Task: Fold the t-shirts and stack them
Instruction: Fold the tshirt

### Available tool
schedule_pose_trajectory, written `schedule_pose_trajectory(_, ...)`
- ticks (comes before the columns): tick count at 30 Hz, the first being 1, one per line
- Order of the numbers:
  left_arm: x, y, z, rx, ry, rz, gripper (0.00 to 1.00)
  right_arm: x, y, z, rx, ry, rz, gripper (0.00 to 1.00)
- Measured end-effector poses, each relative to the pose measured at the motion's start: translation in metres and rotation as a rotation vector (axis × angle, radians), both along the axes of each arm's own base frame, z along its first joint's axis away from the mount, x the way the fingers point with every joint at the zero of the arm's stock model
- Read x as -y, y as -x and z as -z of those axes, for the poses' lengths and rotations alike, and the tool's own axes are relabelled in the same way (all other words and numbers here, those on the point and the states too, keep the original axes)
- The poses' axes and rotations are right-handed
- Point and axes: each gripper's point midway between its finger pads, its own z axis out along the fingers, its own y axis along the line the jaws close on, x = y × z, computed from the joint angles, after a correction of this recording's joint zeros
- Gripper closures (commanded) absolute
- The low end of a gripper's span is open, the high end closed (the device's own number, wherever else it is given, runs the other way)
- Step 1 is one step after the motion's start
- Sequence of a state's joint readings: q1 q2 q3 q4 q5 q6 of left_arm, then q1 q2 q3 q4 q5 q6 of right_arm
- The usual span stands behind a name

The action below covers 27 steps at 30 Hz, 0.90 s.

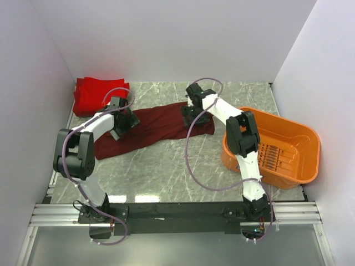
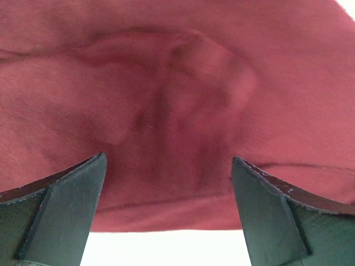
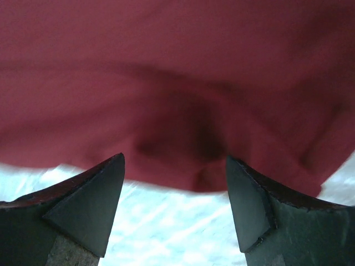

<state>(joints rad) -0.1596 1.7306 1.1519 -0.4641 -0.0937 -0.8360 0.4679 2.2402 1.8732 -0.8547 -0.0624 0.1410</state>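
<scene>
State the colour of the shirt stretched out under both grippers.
The shirt is dark maroon, clearest in the top external view.

1. The left arm (image 1: 97,121) was built of white tubular links joined by bulky black joint housings.
2. The right arm (image 1: 222,111) had the same build: white links, black housings.
3. A lilac-grey cable (image 1: 65,145) ran in loose loops outside the left arm. A second lilac-grey cable (image 1: 187,158) looped in the same way from the right arm.
4. The left gripper (image 2: 169,158) bore two matte black, wedge-shaped left fingers (image 2: 61,216) with bevelled inner faces. Pale specks of wear marked one edge.
5. The right gripper (image 3: 175,157) carried the same black, tapered right fingers (image 3: 89,205), their edges slightly rough.
6. The left base (image 1: 97,213) and the right base (image 1: 255,210) were compact black blocks.
</scene>
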Motion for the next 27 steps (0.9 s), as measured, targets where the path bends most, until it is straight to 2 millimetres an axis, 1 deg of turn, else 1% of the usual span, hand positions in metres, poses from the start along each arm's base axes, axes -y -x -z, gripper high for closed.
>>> schedule_pose_trajectory(2,-0.007,0.002,0.01,-0.022,0.001,-0.017,0.01,0.014,-0.014,0.01,-0.011,0.001,0.06,0.2)
schedule_pose_trajectory(4,-0.017,0.005,0.015,-0.036,0.007,-0.044,0.01,0.031,-0.035,0.013,0.003,0.003,0.13,0.2)
schedule_pose_trajectory(6,-0.025,0.005,0.018,-0.042,0.006,-0.07,0.0,0.045,-0.056,0.006,0.049,0.007,0.182,0.2)
schedule_pose_trajectory(9,-0.035,0.004,0.018,-0.042,0.001,-0.102,0.01,0.064,-0.088,-0.014,0.137,0.004,0.248,0.2)
schedule_pose_trajectory(11,-0.036,0.003,0.018,-0.038,-0.004,-0.107,0.01,0.072,-0.103,-0.027,0.188,-0.005,0.271,0.2)
schedule_pose_trajectory(13,-0.039,0.003,0.018,-0.037,-0.011,-0.114,0.01,0.074,-0.112,-0.034,0.224,-0.009,0.274,0.2)
schedule_pose_trajectory(15,-0.042,0.003,0.018,-0.037,-0.021,-0.124,0.01,0.073,-0.116,-0.037,0.247,0.003,0.267,0.2)
schedule_pose_trajectory(17,-0.047,0.003,0.018,-0.035,-0.03,-0.137,0.01,0.072,-0.115,-0.037,0.254,0.022,0.255,0.2)
schedule_pose_trajectory(21,-0.064,-0.002,0.014,-0.023,-0.06,-0.186,0.01,0.064,-0.112,-0.035,0.257,0.017,0.22,0.2)
schedule_pose_trajectory(24,-0.075,-0.012,0.004,0.008,-0.071,-0.215,0.01,0.057,-0.1,-0.027,0.235,0.016,0.184,0.2)
schedule_pose_trajectory(27,-0.082,-0.022,-0.007,0.041,-0.083,-0.235,0.01,0.042,-0.087,-0.019,0.207,0.006,0.146,0.2)
